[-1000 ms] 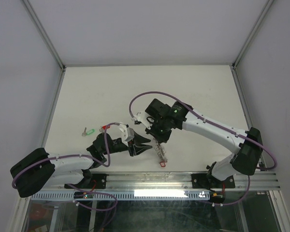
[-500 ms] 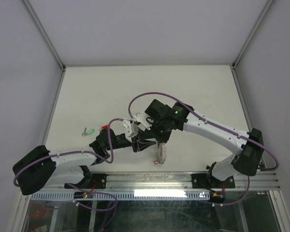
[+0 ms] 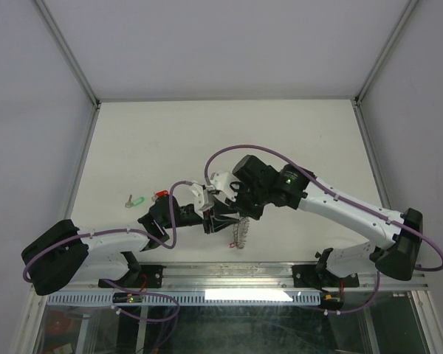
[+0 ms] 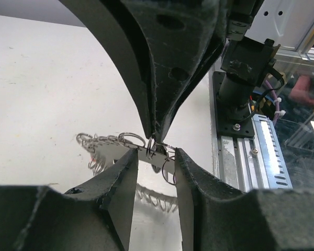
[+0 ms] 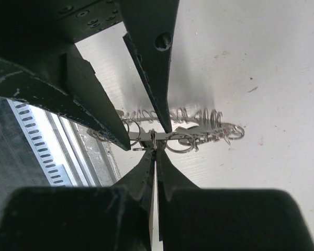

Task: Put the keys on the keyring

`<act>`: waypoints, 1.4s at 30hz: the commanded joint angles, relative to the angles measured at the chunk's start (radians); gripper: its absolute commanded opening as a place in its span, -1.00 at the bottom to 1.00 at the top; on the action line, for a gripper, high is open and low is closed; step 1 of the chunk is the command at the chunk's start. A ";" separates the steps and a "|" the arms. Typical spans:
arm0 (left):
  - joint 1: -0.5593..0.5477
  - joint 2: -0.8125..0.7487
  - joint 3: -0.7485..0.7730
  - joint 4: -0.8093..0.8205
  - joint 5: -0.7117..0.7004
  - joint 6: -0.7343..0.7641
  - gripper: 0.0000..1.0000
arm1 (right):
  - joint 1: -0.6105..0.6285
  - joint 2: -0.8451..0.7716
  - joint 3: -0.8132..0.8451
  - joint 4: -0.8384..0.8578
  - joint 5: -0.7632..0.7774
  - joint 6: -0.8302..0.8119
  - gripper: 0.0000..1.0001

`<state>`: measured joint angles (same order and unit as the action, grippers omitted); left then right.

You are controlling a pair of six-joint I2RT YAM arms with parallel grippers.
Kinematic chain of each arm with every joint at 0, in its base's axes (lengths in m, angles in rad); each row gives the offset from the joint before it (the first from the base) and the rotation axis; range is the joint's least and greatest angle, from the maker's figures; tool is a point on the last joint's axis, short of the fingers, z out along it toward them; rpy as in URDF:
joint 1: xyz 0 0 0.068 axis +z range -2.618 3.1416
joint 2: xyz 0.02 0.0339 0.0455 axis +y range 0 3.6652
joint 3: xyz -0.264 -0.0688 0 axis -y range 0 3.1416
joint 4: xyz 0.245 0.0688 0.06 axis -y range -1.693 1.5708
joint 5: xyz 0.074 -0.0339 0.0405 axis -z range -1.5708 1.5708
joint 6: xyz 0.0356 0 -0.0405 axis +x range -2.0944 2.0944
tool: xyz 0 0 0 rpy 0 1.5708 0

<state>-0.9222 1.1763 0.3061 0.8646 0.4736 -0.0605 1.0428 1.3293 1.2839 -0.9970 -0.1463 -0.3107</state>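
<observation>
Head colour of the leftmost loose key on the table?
Green. The leftmost key shows best in the top external view.

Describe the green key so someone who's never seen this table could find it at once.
On the white table, look left of the dangling keyring near the front edge. Two small keys lie there on the surface. The green key is the one farther left, with a green head, while its neighbour, the red key, sits closer to the left arm.
</observation>
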 commanded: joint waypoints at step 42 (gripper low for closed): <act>0.011 0.015 0.022 0.032 0.002 -0.014 -1.00 | 0.029 -0.107 -0.096 0.172 -0.068 -0.015 -0.57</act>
<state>-0.9215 1.1931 0.3302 0.8154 0.5232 -0.0292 1.0439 1.2877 1.2205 -0.9440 -0.1940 -0.3290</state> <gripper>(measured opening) 0.006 0.184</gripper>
